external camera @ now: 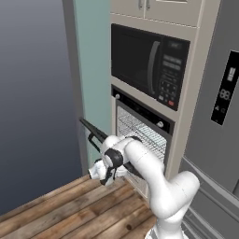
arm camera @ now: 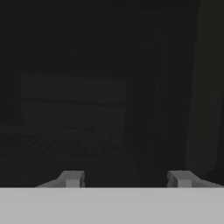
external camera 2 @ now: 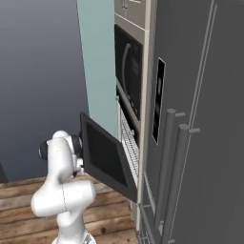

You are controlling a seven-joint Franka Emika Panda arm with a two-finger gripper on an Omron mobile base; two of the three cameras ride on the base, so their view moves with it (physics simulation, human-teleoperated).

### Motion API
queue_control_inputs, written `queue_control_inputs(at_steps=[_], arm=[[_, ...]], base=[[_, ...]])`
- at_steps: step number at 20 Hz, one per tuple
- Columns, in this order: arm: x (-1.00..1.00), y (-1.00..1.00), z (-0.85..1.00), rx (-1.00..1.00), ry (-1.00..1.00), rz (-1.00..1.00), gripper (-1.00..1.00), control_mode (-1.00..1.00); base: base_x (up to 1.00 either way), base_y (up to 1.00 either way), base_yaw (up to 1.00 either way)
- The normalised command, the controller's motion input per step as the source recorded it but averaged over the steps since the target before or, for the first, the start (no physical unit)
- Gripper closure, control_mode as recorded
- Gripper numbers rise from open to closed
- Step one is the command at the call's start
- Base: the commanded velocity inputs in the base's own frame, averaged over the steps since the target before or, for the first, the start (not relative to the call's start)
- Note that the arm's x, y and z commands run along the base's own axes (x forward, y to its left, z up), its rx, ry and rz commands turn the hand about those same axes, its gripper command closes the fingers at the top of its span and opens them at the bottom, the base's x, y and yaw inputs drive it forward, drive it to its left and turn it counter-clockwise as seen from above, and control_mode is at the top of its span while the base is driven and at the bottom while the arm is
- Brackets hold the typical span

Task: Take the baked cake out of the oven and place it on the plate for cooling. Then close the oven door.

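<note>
Oven (external camera: 142,133): black built-in wall unit in a beige column, below the black microwave (external camera: 149,63); two small silver knobs sit on its control strip, and wire racks (external camera: 140,135) show in the lit cavity.
Oven door (external camera 2: 106,157): partly dropped, tilted out from its bottom hinge, neither shut nor flat; in the left base view it is seen edge-on as a dark slanted bar (external camera: 95,130) with its handle at the outer end.
Gripper (arm camera: 127,179): the hand view shows two pale finger tips (arm camera: 72,178) standing apart with a dark gap between them and nothing seen clamped there; whether they touch the door cannot be told. In the left base view the hand (external camera: 105,170) hangs just under the door's outer edge, close to the handle.
Arm: white, bent at the elbow, reaching from the base toward the door's front side; in the right base view its wrist (external camera 2: 71,152) lies against the door's left edge.
Hand view ahead: very dark, a faint grid like a rack or window.
Cake and plate: cannot be made out.
Fridge (external camera 2: 200,119): grey, right of the oven.
Floor (external camera: 70,210): wood planks.
</note>
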Motion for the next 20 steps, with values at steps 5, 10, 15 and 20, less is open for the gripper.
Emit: queue_control_inputs(at_steps=[5, 10, 15, 20], arm=[[1.00, 0.00, 1.00, -0.53, 0.00, -0.41, -1.00, -1.00], [1.00, -0.02, 1.00, -0.54, 0.00, -0.41, -1.00, -1.00], [1.00, -0.16, 0.91, -0.49, 0.00, -0.42, -1.00, -1.00], [1.00, -0.38, 0.54, -0.42, 0.04, -0.42, -1.00, -1.00]], base=[[0.00, 0.00, 0.00], [0.00, 0.00, 0.00], [0.00, 0.00, 0.00], [0.00, 0.00, 0.00]])
